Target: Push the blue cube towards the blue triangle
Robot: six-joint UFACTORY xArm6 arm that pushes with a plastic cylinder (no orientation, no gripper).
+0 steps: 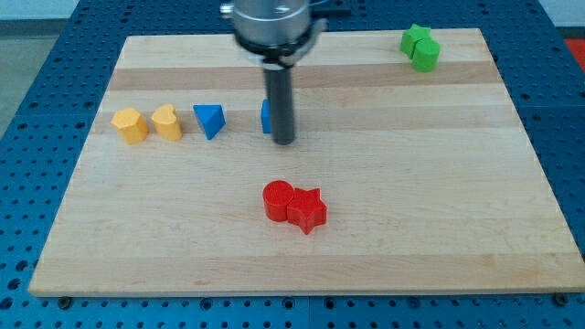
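Blue cube (265, 117) mostly hidden behind the rod, right of the blue triangle (209, 120).
My tip (284, 142) touches the cube's right side, holding nothing; two yellow blocks (147, 123) sit left, red pair (294, 206) below, green pair (420, 47) top right.

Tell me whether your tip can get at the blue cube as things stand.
Probably yes. My tip is already right beside the blue cube, on its right in the view, and the rod hides most of it. Nothing lies between them, and the board toward the blue triangle looks free.
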